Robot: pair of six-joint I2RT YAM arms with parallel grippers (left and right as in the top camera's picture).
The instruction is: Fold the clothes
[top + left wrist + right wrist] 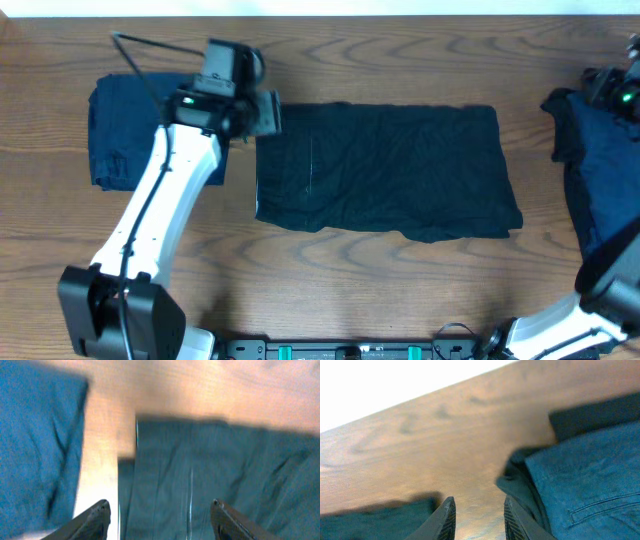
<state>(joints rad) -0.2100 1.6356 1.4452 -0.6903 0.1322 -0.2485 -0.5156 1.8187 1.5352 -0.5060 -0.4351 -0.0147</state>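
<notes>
Mid-fold: black garment (385,170) lies flat; left gripper (160,507) spread above its left edge (right gripper (479,502) slightly parted, empty). Next, probably: pinch that edge.

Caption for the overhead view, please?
Left claw open above the left edge of a flat black garment; a folded navy garment lies left, a navy heap right.

The right gripper (478,505) is hanging over the wooden table (445,445), its two fingers a little apart and holding nothing. A crumpled blue garment (585,480) is lying just right of the gripper. A dark cloth (375,520) is lying to the gripper's left.
</notes>
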